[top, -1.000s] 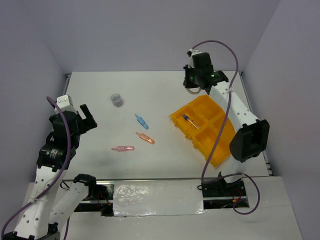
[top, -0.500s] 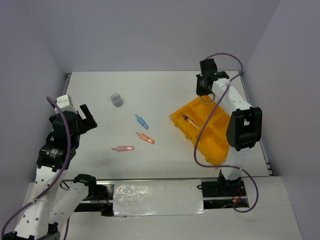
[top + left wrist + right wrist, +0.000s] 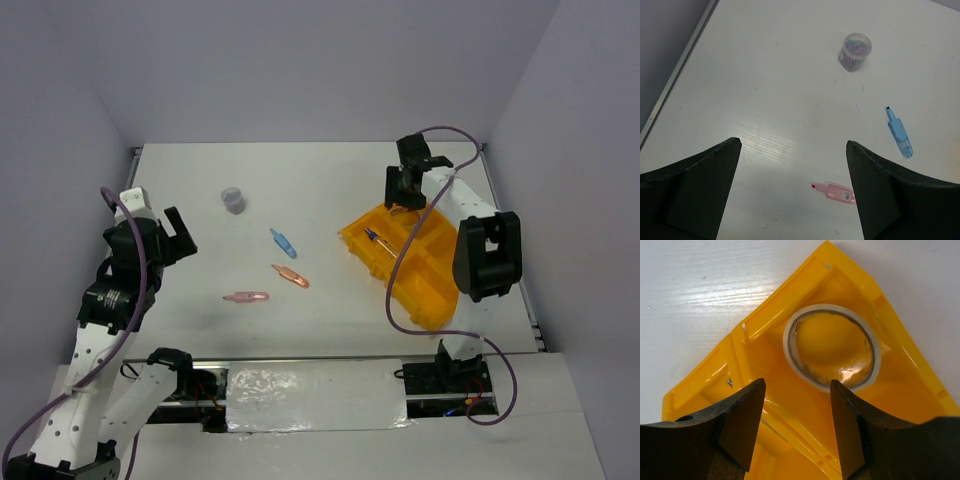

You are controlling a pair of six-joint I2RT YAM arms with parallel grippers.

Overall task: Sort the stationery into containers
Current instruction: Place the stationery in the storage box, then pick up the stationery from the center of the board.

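Well to the left of the tray (image 3: 430, 292), the left gripper (image 3: 183, 236) hangs above the table (image 3: 330, 170) with its jaws spread wide and nothing between them; the left wrist view (image 3: 792, 144) confirms this.

Also left of the tray lies the near pink piece (image 3: 246, 297). Its long axis runs crosswise, roughly parallel to the table's near edge, and its red nib points away from the tray. In the left wrist view (image 3: 836, 191) one dark finger (image 3: 900, 195) cuts off its tail end.

A little farther out and closer to the tray sits the second pink piece (image 3: 290, 275), lying on a diagonal from far-left to near-right. We cannot tell which end is its nib.

Beyond that, the blue piece (image 3: 283, 242) (image 3: 900, 135) lies on a similar diagonal, with its dark nib at the far end, pointing away from the tray.

The tray itself sits skewed, its long axis running from far-left to near-right. In its left-hand long compartment lies a thin item (image 3: 378, 241) with a blue far tip, too small to identify.

Farther out and well left of the tray stands the cup (image 3: 233, 200) (image 3: 855, 50), upright, with small blurred contents.

At the tray's far corner (image 3: 765, 325), the tape ring (image 3: 832, 308) lies flat in a compartment. The right gripper (image 3: 404, 196) (image 3: 797, 385) hovers above it with its jaws parted and empty, and partly hides the ring from the top camera.
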